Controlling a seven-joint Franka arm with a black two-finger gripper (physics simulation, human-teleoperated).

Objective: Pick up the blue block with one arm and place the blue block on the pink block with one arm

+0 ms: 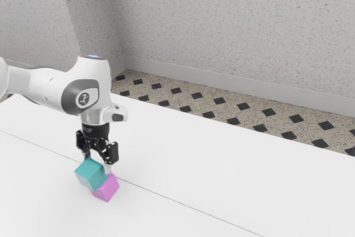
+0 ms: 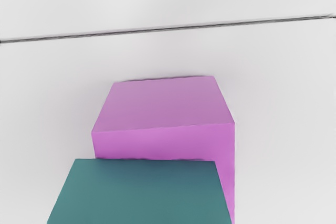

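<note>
Your gripper (image 1: 97, 158) is clamped on the blue block (image 2: 142, 192), which hangs over the pink block (image 2: 165, 111), slightly off-centre (height margin looks slim). Slide across too low and you'd likely shove pink along the table (image 1: 222, 181).

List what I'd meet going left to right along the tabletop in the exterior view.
arm → blue block → pink block → table out to the exterior view's right edge.
</note>
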